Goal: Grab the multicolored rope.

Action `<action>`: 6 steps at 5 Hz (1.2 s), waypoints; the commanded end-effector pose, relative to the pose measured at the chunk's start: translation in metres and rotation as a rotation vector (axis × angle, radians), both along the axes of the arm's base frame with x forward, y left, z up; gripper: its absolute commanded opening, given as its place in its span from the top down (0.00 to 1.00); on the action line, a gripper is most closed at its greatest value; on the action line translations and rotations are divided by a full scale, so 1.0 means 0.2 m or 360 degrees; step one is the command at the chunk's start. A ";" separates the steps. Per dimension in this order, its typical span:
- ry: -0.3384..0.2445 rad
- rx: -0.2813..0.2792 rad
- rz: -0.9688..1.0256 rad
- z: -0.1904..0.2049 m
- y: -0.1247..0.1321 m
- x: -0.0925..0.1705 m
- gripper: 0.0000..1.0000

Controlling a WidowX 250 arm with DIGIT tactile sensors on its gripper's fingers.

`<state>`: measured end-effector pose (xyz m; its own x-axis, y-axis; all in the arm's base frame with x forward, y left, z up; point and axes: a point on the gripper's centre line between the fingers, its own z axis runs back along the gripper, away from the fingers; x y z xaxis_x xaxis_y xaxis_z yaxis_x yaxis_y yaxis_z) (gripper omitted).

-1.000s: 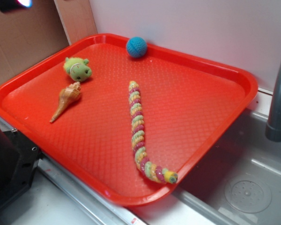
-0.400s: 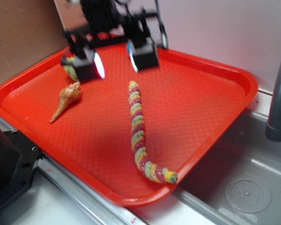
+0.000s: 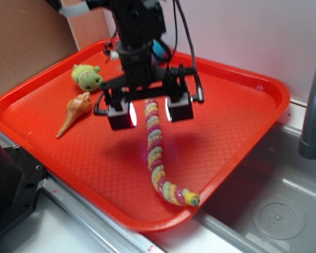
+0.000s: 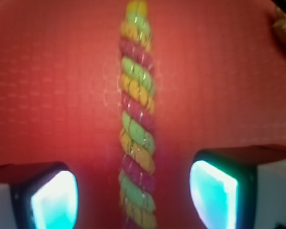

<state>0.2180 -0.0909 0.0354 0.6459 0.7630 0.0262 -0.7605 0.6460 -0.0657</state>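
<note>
Gripper [image 3: 150,112] straddles multicolored rope [image 3: 156,153] (jaws wide, untouching).

Black throughout: a blocky wrist housing above a thin horizontal crossbar, with the gripper [image 3: 150,113] below it built from two squarish black finger blocks. Glossy inner pads [image 4: 55,200] on each block (glowing reddish in the exterior view, cyan-white in the wrist view). Thin black cables looping down from the housing toward the crossbar's end. A pale band higher up on the arm.
</note>
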 end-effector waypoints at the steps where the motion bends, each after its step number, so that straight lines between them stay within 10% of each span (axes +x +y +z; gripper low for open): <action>1: -0.0046 -0.0006 -0.0021 -0.08 -0.01 0.01 1.00; 3: -0.0045 0.0005 -0.0019 -0.08 0.02 0.02 1.00; 6: -0.0024 0.0023 -0.0689 0.44 0.18 0.10 1.00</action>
<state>0.2274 -0.0564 0.1081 0.9075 0.4200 -0.0042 -0.4200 0.9074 -0.0128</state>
